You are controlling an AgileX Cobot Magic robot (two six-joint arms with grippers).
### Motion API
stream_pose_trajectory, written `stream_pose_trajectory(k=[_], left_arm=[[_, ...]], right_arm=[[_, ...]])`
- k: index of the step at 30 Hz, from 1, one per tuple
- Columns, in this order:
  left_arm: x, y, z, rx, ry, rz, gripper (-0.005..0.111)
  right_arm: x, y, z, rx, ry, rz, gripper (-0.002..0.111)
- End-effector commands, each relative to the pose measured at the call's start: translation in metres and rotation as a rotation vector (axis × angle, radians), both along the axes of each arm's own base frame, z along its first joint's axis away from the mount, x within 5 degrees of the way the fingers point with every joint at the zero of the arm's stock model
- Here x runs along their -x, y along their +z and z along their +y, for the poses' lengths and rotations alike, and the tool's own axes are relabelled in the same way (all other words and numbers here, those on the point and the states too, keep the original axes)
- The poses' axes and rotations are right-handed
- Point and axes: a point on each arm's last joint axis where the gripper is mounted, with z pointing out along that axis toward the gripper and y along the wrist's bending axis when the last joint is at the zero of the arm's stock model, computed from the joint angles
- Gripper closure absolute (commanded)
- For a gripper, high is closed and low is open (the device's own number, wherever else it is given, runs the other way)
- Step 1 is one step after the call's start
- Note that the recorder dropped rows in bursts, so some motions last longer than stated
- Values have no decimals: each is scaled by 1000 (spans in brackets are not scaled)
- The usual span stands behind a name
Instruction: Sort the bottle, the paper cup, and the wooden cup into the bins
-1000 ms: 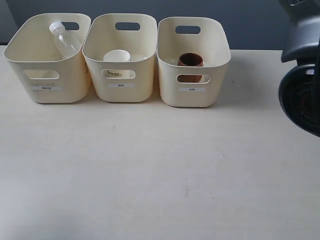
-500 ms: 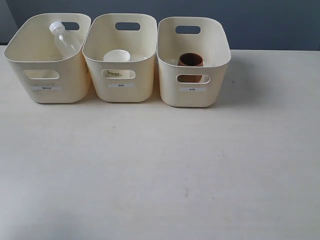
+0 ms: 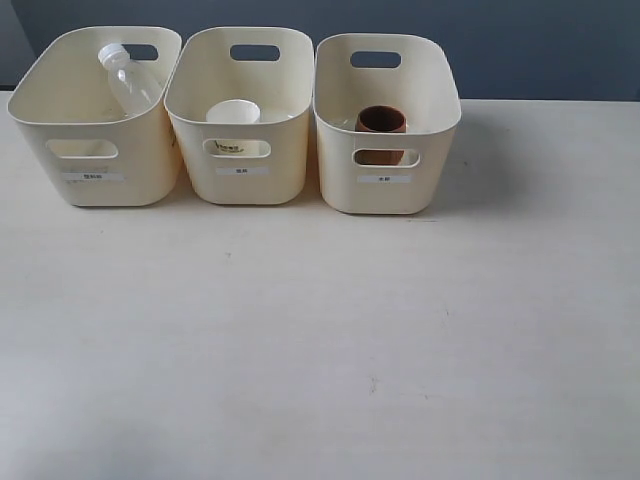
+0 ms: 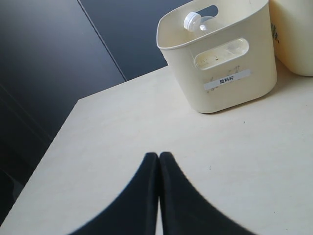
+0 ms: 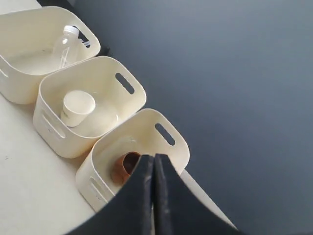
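Three cream bins stand in a row at the table's back. The clear bottle [image 3: 128, 80] leans inside the left bin [image 3: 95, 150]. Standing in the middle bin [image 3: 240, 165] is the white paper cup [image 3: 233, 111]. The right bin [image 3: 385, 160] holds the dark wooden cup [image 3: 381, 122]. Neither arm shows in the exterior view. My left gripper [image 4: 159, 155] is shut with nothing in it, over bare table in front of the left bin [image 4: 220, 58]. My right gripper [image 5: 153, 157] is shut and holds nothing, high up and off to the right of the bins.
The pale table top [image 3: 320, 340] stretches wide in front of the bins. Its left edge [image 4: 58, 137] shows in the left wrist view against a dark wall. Dark wall lies behind the bins.
The right arm, seen at the exterior view's right edge a second ago, has drawn out of that view. The bins and their contents have not moved.
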Motion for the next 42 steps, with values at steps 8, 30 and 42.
stream_pose_trajectory(k=[8, 30, 42], left_arm=[[0, -1, 0, 4, -3, 3, 107], [0, -1, 0, 4, -2, 5, 107], [0, -1, 0, 4, -2, 5, 107]], right_arm=[[22, -105, -35, 14, 8, 9, 109], [16, -145, -52, -304, -114, 439, 109], [60, -238, -173, -617, -471, 46, 109]])
